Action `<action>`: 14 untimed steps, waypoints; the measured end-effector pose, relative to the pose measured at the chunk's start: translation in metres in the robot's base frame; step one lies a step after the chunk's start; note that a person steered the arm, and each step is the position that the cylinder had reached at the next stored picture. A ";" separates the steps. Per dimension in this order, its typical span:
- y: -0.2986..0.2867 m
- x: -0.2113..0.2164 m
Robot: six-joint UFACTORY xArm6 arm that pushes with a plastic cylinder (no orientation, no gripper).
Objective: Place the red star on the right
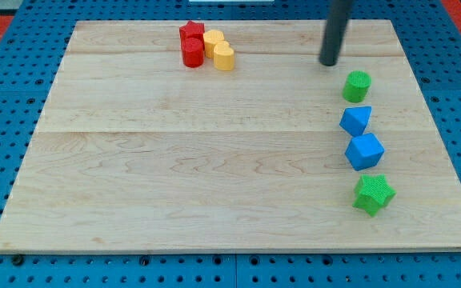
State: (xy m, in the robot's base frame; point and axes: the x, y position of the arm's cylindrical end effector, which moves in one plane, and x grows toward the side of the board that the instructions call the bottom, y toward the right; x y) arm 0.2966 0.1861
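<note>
The red star (190, 31) sits near the view's top, left of centre, at the back of a tight cluster. A red cylinder (192, 53) touches it in front, a yellow block (213, 40) is at its right, and a yellow heart (224, 57) is just right of the cylinder. My tip (329, 62) rests on the board at the view's upper right, far right of the red star and just up-left of the green cylinder (357, 86).
Down the view's right side stand the green cylinder, a blue block (355, 121), a second blue block (364, 151) and a green star (373, 194). The wooden board (214, 160) lies on a blue pegboard.
</note>
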 end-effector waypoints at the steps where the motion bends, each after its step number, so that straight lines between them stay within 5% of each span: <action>1: 0.026 0.032; 3: -0.007 0.051; 5: -0.031 -0.010; 8: -0.074 -0.017; 11: -0.272 0.046; 12: -0.345 0.018; 14: -0.326 -0.037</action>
State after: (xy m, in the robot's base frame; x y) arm 0.2593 -0.1400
